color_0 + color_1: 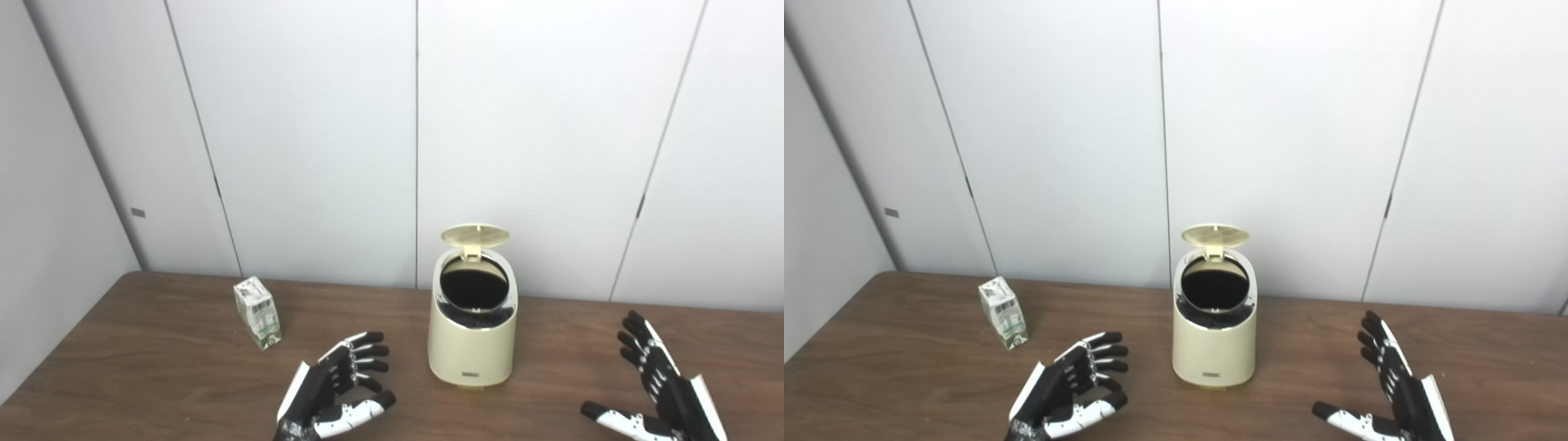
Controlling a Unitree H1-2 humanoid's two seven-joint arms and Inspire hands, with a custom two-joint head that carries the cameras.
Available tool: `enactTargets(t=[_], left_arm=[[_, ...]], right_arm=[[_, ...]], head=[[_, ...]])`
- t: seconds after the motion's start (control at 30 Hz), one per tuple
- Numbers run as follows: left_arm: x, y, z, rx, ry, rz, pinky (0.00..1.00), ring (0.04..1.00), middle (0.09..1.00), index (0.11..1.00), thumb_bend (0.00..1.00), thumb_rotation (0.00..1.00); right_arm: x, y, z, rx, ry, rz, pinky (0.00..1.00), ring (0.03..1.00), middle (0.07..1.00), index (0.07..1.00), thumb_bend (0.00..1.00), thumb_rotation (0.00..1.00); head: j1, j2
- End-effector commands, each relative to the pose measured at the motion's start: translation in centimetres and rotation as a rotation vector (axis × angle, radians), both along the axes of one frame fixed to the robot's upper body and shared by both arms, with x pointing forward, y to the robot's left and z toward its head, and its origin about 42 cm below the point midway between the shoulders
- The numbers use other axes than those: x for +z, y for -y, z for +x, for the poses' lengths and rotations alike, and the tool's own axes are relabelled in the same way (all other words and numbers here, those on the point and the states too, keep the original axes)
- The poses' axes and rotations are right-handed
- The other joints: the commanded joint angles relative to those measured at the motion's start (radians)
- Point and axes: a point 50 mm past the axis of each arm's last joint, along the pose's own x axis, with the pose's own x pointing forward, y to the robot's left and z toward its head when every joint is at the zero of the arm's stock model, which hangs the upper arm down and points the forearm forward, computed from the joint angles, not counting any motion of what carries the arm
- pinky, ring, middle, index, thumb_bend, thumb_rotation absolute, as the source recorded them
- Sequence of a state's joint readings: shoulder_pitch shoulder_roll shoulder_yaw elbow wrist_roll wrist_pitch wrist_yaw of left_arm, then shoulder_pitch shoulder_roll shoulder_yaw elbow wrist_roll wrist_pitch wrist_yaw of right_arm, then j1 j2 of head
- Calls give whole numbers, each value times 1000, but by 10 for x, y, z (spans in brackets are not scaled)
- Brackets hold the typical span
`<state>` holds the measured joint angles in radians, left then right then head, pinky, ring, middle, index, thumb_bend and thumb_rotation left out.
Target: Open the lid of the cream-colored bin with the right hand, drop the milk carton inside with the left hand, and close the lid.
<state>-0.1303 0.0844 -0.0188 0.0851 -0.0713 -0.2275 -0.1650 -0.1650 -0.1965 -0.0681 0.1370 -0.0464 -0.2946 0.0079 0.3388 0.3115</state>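
The cream-colored bin (471, 343) stands upright in the middle of the brown table (153, 373), its round lid (475, 235) flipped up at the back and the dark inside showing. A small green-and-white milk carton (257, 312) stands on the table, left of the bin and a little farther back. My left hand (337, 389) hovers open, palm inward, between carton and bin near the front edge, holding nothing. My right hand (658, 386) is open too, off to the right of the bin, fingers spread and touching nothing.
White wall panels (416, 135) rise right behind the table's far edge. The table's left edge (61, 349) runs diagonally beside a grey side wall.
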Motion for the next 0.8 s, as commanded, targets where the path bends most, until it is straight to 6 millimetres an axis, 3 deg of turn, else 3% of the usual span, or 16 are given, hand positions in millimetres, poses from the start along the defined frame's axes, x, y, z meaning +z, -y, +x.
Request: enactTargets(t=[0.0,0.1,0.27,0.33,0.53,0.77], left_arm=[[16,5,8,2,98,10,593,698,763,827,726,148],[14,7,9,-2,101,3,600,702,772,829,716,127],[24,-2,11,11,182,11,601,702,765,815,712,92],[32,-8,10,24,225,35,581,695,756,806,717,147],[62,-35,8,81,296,116,583,704,765,801,699,151],[107,-82,5,175,362,233,544,666,750,794,718,125]], right_arm=[[12,3,0,-15,31,-13,657,785,857,881,964,362],[14,2,-2,-18,25,-13,541,725,819,834,998,443],[16,1,-2,-14,27,-6,480,685,783,792,1000,487],[16,0,-1,-11,29,-4,466,674,773,782,1000,508],[17,-3,1,-8,36,0,448,657,756,762,1000,519],[18,-2,1,-11,32,7,426,639,741,742,1000,533]], head=[[9,-4],[19,-6],[29,-7],[34,-8],[38,-11],[48,-9]])
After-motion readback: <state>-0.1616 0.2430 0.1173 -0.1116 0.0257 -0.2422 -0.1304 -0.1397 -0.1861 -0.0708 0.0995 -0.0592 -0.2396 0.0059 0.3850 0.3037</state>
